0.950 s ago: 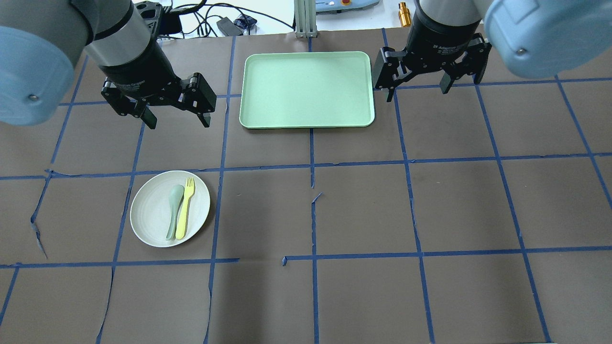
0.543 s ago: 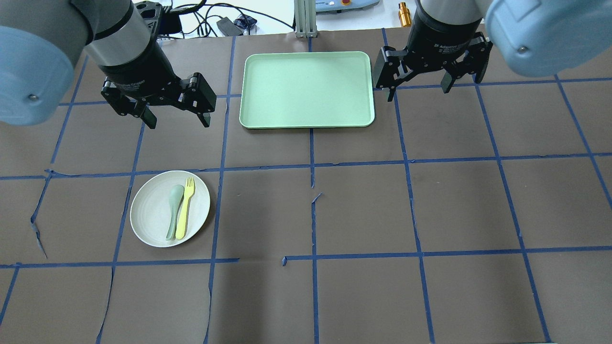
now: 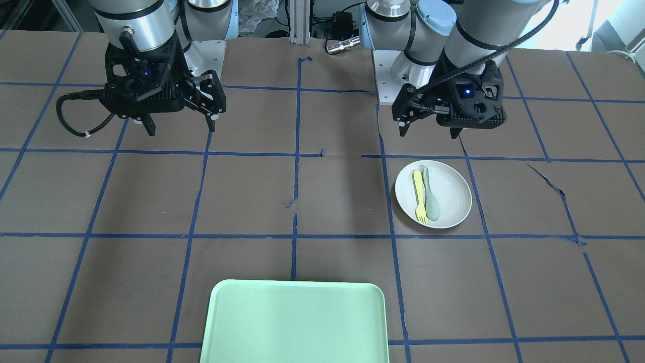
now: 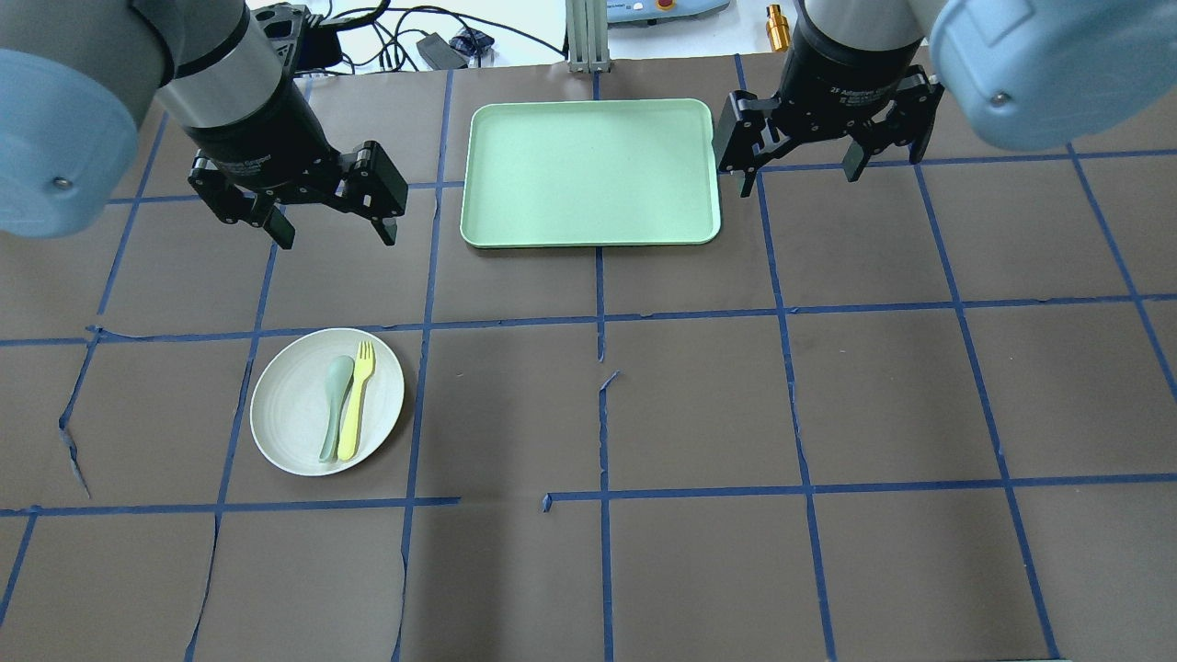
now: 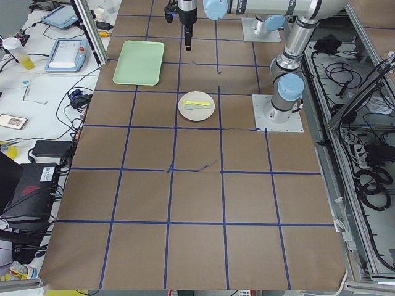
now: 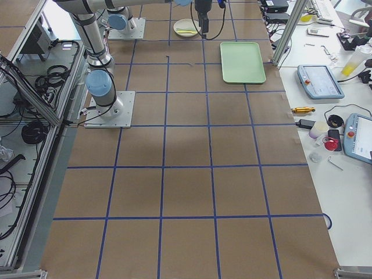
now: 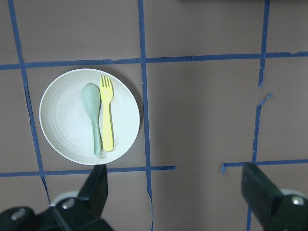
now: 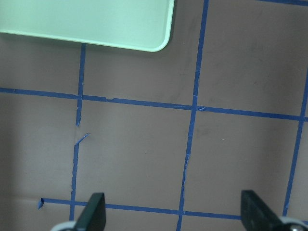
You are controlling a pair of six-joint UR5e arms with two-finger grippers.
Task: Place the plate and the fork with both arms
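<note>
The off-white plate (image 4: pixel 294 414) lies on the table at the near left, also in the front view (image 3: pixel 451 194) and the left wrist view (image 7: pixel 62 125). On it lie the yellow fork (image 4: pixel 355 401) (image 3: pixel 418 195) (image 7: pixel 107 115) and a grey-green spoon (image 4: pixel 334 405) side by side. My left gripper (image 4: pixel 336 234) (image 3: pixel 428 132) hangs open and empty above the table, beyond the plate. My right gripper (image 4: pixel 798 179) (image 3: pixel 179 126) is open and empty just right of the green tray (image 4: pixel 588 175).
The light-green tray (image 3: pixel 295 322) lies at the far middle of the table; its corner shows in the right wrist view (image 8: pixel 96 21). Blue tape lines grid the brown table cover. Cables and devices lie beyond the far edge (image 4: pixel 432 41).
Only the left gripper has shifted slightly. Plate, fork and spoon have not moved.
</note>
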